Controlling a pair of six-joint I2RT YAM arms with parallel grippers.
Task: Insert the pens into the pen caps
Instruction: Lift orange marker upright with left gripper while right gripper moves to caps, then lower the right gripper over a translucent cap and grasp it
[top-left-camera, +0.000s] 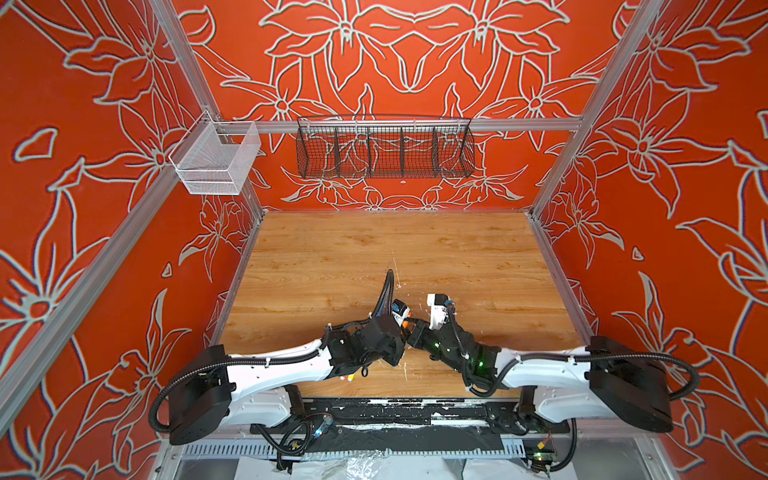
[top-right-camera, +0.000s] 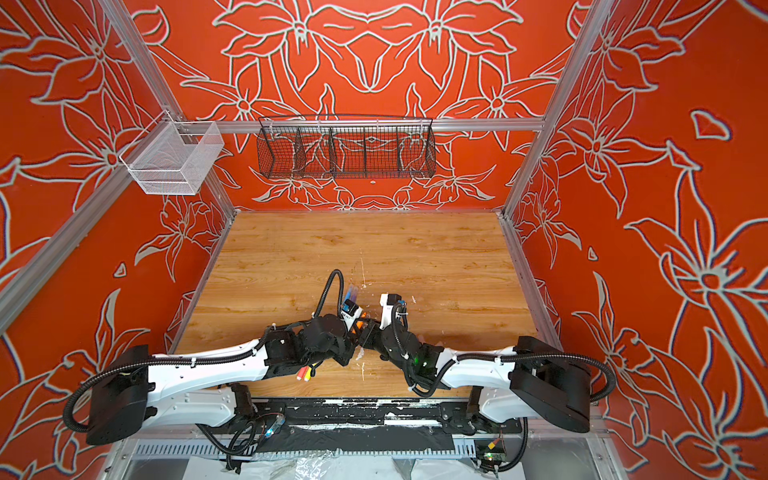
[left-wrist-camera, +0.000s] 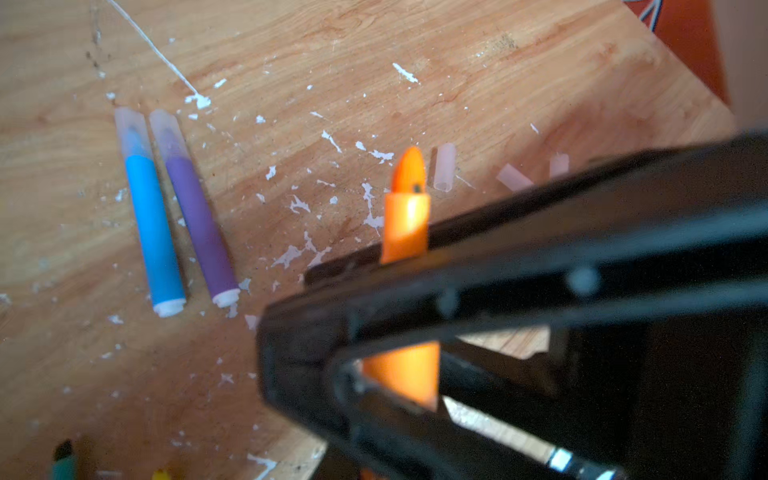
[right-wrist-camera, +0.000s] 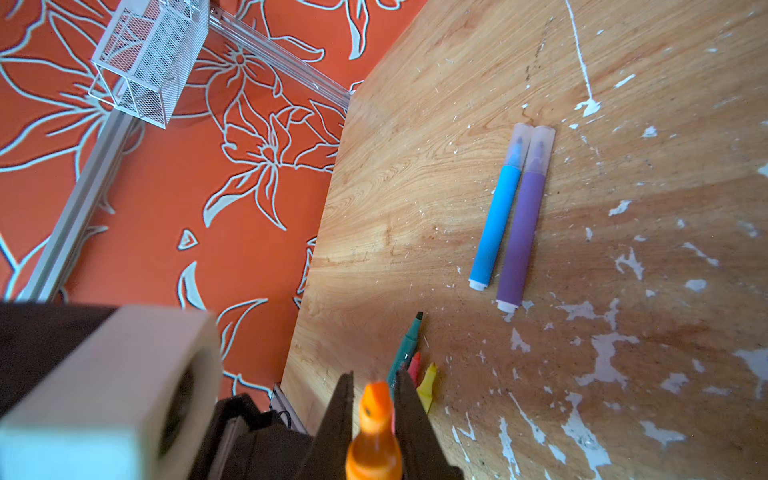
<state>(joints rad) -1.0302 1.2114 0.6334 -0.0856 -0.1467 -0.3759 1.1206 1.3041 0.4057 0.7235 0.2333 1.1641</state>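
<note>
An uncapped orange pen (right-wrist-camera: 374, 432) stands between the fingers of my right gripper (right-wrist-camera: 376, 376), which is shut on it. In the left wrist view those fingers (left-wrist-camera: 519, 291) cross in front and hide my left gripper's jaws; the orange pen (left-wrist-camera: 406, 224) runs down toward them, tip up. Both grippers meet over the table's near middle (top-left-camera: 406, 328). A blue pen (right-wrist-camera: 496, 224) and a purple pen (right-wrist-camera: 523, 237) lie side by side, each wearing a clear cap. Green (right-wrist-camera: 405, 349), red (right-wrist-camera: 415, 361) and yellow (right-wrist-camera: 428, 386) pens lie uncapped. Three loose pen caps (left-wrist-camera: 444, 166) lie beyond the orange tip.
White paint flecks (right-wrist-camera: 606, 353) cover the wooden table (top-left-camera: 374, 249). A white mesh basket (top-left-camera: 216, 160) hangs at the back left and a black wire basket (top-left-camera: 384, 147) on the back wall. Orange flowered walls close in three sides.
</note>
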